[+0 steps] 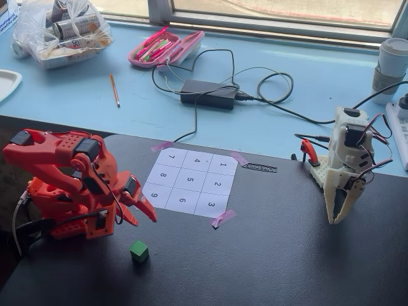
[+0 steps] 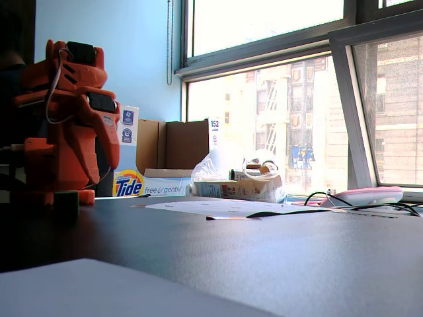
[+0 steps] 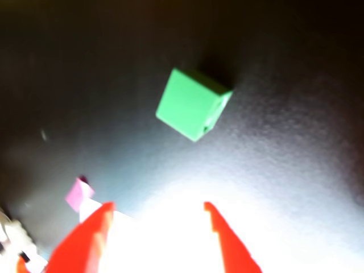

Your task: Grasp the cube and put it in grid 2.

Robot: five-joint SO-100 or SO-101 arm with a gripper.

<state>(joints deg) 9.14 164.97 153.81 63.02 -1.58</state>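
While the orange arm sits folded at the left of a fixed view, nothing is yet gripped.

Gripper: the orange gripper (image 1: 137, 207) hangs nose-down off the folded arm, above the black tabletop (image 1: 287, 255); in the wrist view its two red fingers (image 3: 85, 239) are spread with only bright glare between them, holding nothing.

Cube: the green cube (image 1: 139, 251) rests on the tabletop, in front of the gripper and clear of it; in the wrist view it (image 3: 192, 104) lies ahead of the finger gap, turned corner-on, so the jaws likely need a wrist turn to meet flat faces.

Grid 2: cell 2 (image 1: 218, 184) is the middle cell of the sheet's right column in that fixed view, between 1 and 3, bare. The cube is well off the sheet, beyond cell 9's corner.

Sheet: numbered grid sheet (image 1: 191, 182) is held flat by pink tape (image 1: 222, 218) at its corners, presumably so it cannot slide.

White arm: a second, white arm (image 1: 344, 169) stands idle to the right, well apart.

Stage, as judged: approach not begun; reach down and forward comes first.
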